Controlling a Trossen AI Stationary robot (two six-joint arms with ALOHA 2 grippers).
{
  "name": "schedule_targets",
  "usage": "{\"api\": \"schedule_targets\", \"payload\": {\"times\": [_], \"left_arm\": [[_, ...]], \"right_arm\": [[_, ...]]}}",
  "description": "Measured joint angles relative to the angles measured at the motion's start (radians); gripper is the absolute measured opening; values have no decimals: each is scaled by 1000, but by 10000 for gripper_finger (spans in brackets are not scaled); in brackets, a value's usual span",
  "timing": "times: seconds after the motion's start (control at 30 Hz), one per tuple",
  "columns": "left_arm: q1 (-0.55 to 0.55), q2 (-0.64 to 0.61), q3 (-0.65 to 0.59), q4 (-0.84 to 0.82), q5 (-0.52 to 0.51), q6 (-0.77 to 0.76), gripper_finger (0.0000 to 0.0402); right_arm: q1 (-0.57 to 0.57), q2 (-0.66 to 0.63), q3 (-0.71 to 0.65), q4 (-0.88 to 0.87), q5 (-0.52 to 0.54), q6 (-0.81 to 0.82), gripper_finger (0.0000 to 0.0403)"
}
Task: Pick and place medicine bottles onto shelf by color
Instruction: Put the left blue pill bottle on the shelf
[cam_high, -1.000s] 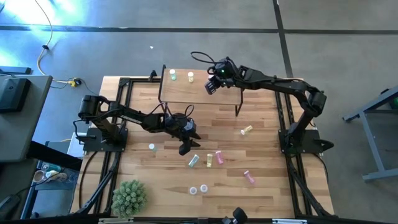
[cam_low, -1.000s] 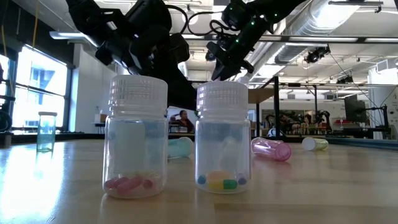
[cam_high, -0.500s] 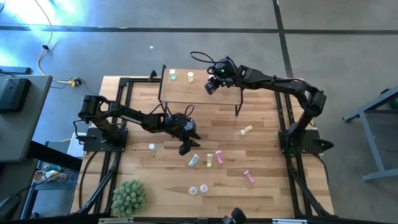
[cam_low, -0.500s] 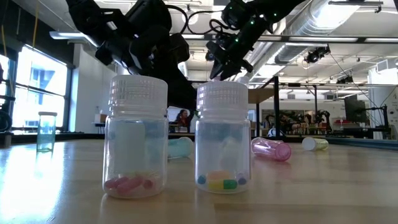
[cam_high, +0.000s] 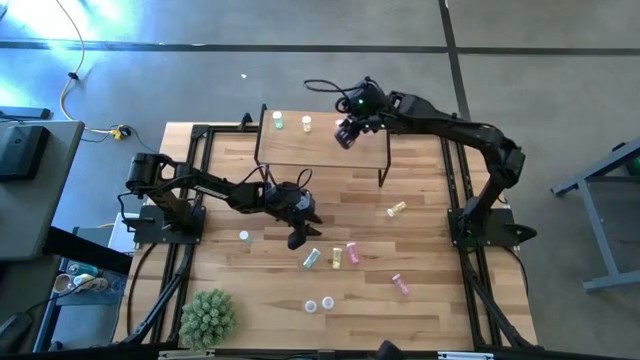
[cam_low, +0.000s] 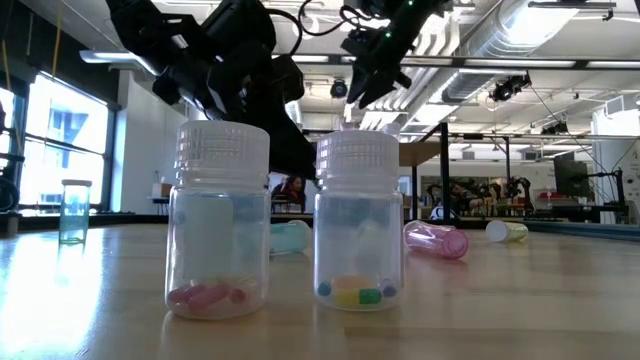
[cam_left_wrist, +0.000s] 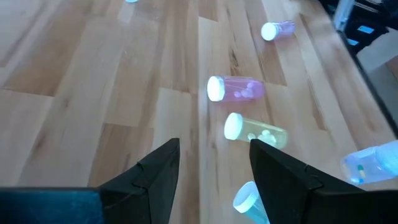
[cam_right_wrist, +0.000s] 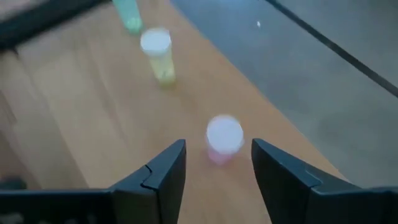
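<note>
While the left gripper (cam_high: 303, 232) hangs with its fingers spread and empty over mid-table, 3 bottles lie just to its right: a green bottle (cam_high: 311, 259), a yellow bottle (cam_left_wrist: 255, 130) and a pink bottle (cam_left_wrist: 235, 88). On the shelf (cam_high: 300, 148) at the far edge, a pink-based bottle (cam_right_wrist: 222, 139) stands upright just below the parted, empty fingers of the right gripper (cam_high: 346, 135); 2 more bottles, green (cam_high: 278, 121) and yellow (cam_high: 306, 123), stand left of it.

2 black jointed arms (cam_high: 200, 185) (cabled)
</note>
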Motion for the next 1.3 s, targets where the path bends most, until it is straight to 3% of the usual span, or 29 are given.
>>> {"api": "schedule_targets", "payload": {"times": [0.27,0.5,0.83,1.07,1.3], "left_arm": [[0,0,0,-4,-97,-8,186],[-10,0,0,4,-107,-36,186],[-82,0,81,-146,-200,-35,186],[-171,0,181,-373,-431,-35,186],[-270,-47,231,-522,-593,-86,186]], "right_arm": [[76,-58,13,-174,10,-84,174],[168,-219,-178,-179,17,-67,174],[368,-500,-582,54,18,91,174],[487,-596,-798,294,18,165,174],[553,-599,-908,481,19,171,174]]}}
